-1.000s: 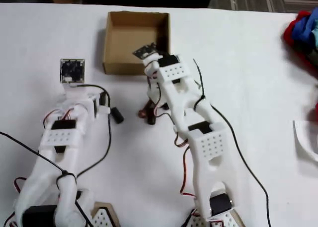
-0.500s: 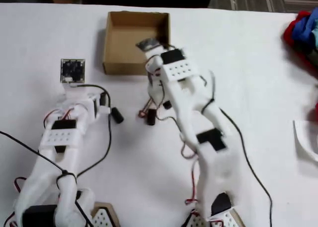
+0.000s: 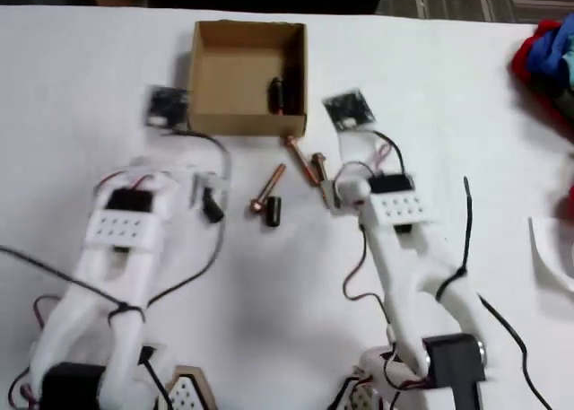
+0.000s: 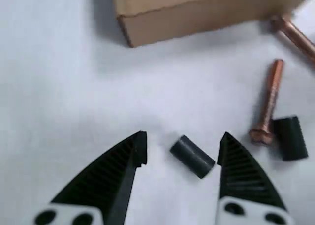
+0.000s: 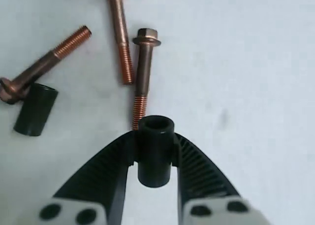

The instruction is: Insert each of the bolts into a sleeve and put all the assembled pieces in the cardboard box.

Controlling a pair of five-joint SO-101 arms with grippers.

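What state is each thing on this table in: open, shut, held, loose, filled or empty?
Brown cardboard box: open-topped, one dark piece inside.
Left gripper: open, straddling a loose black cylindrical sleeve.
Right gripper: shut on a second black sleeve, bore looks empty.
Three copper-coloured metal bolts: loose, unsleeved.
Third black sleeve: loose, lying beside one bolt's head.

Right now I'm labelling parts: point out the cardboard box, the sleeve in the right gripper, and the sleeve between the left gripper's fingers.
cardboard box (image 3: 235,124), high view, front wall.
held sleeve (image 5: 155,155), right wrist view, mid-barrel.
lying sleeve (image 4: 193,156), left wrist view, side.
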